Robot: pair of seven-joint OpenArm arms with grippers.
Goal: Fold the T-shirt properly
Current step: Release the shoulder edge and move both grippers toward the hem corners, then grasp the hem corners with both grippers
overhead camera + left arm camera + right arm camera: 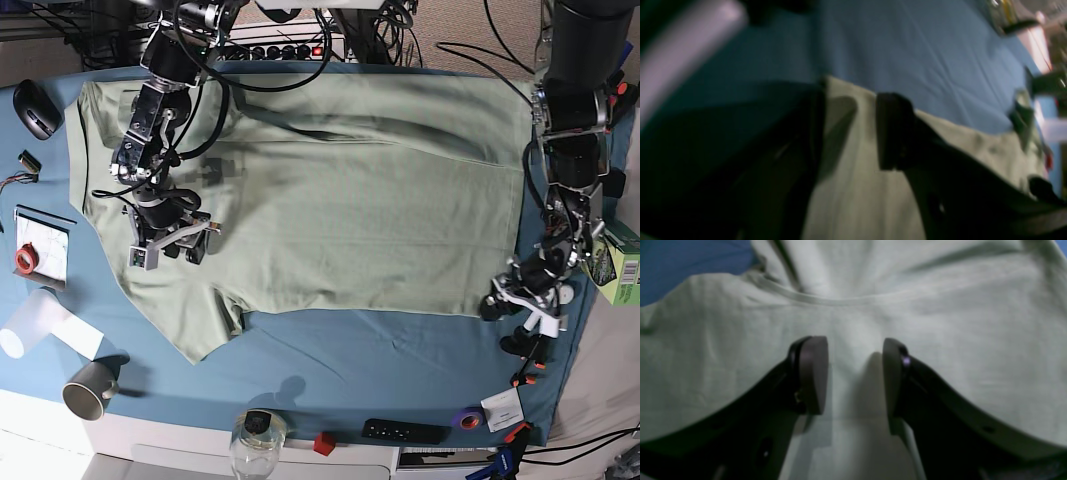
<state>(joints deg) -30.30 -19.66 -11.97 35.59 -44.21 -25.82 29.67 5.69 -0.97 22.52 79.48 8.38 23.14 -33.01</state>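
1. While the right gripper [855,373] hangs over the shirt [330,200], its fingers [813,373] stand apart with bare cloth showing between them; nothing is gripped.
2. Just ahead of those fingertips, in the right wrist view, a curved seam [840,301] crosses the cloth, and beyond it the fabric bunches into folds.
3. Off to that gripper's far left in the same view, a patch of blue cloth [690,263] shows past the shirt's edge.
4. Seen from the base view, the right gripper [185,240] sits above the shirt near one sleeve [195,325], which juts out just below it.
5. Over at the shirt's other end, the left gripper [515,310] sits at the hem corner; its fingers [890,130] are spread, with pale cloth visible between them in the blurred left wrist view, and whether they touch the hem I cannot tell.
6. Beyond the left gripper's fingertips lies open blue cloth [923,50].
7. Spread flat between the two grippers, the shirt covers most of the blue cloth, with long creases across its middle.
8. Farther out from the right gripper, past the shirt's edge, lie a mouse [35,108], a roll of tape [25,260] and a mug [88,388].
9. Farther out from the left gripper sit a remote [403,432] and a green box [618,262].
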